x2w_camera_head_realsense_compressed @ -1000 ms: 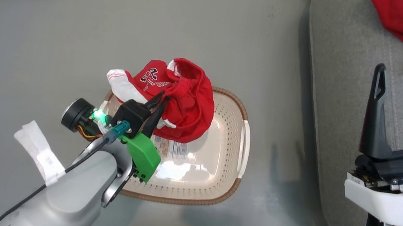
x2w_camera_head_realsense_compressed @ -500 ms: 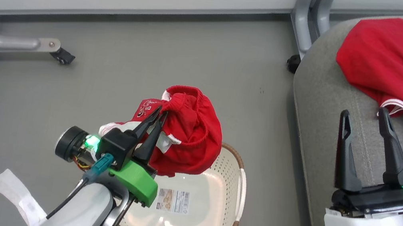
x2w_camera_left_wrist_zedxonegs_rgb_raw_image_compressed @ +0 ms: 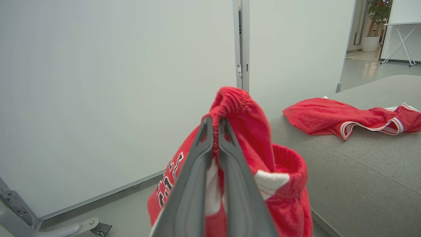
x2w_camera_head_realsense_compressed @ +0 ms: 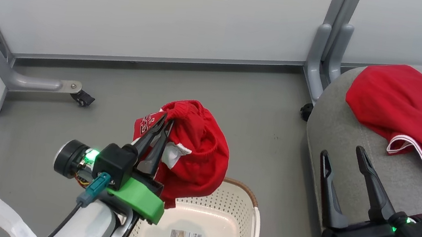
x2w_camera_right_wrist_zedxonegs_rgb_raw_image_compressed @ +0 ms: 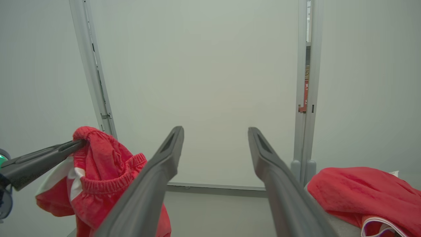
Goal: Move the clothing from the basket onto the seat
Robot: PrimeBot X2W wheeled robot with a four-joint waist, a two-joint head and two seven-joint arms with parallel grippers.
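My left gripper (x2w_camera_head_realsense_compressed: 165, 120) (x2w_camera_left_wrist_zedxonegs_rgb_raw_image_compressed: 215, 121) is shut on a red garment with dark lettering (x2w_camera_head_realsense_compressed: 192, 153) (x2w_camera_left_wrist_zedxonegs_rgb_raw_image_compressed: 250, 158) (x2w_camera_right_wrist_zedxonegs_rgb_raw_image_compressed: 98, 164), which hangs bunched above the basket (x2w_camera_head_realsense_compressed: 249, 226). The cream basket with its brown rim sits on the floor at the bottom centre and holds no clothing. A second red garment with white striped trim (x2w_camera_head_realsense_compressed: 407, 107) (x2w_camera_left_wrist_zedxonegs_rgb_raw_image_compressed: 342, 115) (x2w_camera_right_wrist_zedxonegs_rgb_raw_image_compressed: 361, 194) lies spread on the grey seat (x2w_camera_head_realsense_compressed: 357, 158) (x2w_camera_left_wrist_zedxonegs_rgb_raw_image_compressed: 361, 171) at the right. My right gripper (x2w_camera_head_realsense_compressed: 343, 151) (x2w_camera_right_wrist_zedxonegs_rgb_raw_image_compressed: 215, 131) stands open by the seat's left edge, with nothing between its fingers.
Pale partition walls (x2w_camera_head_realsense_compressed: 149, 2) stand behind, with grey metal posts (x2w_camera_head_realsense_compressed: 328, 48) and a wheeled foot (x2w_camera_head_realsense_compressed: 79, 95) on the grey floor (x2w_camera_head_realsense_compressed: 262, 114). A white tag (x2w_camera_head_realsense_compressed: 5, 215) hangs off my left forearm.
The head view has tilted up, bringing the walls into sight. My left gripper has lifted the lettered garment higher, clear of the basket. My right gripper stays open.
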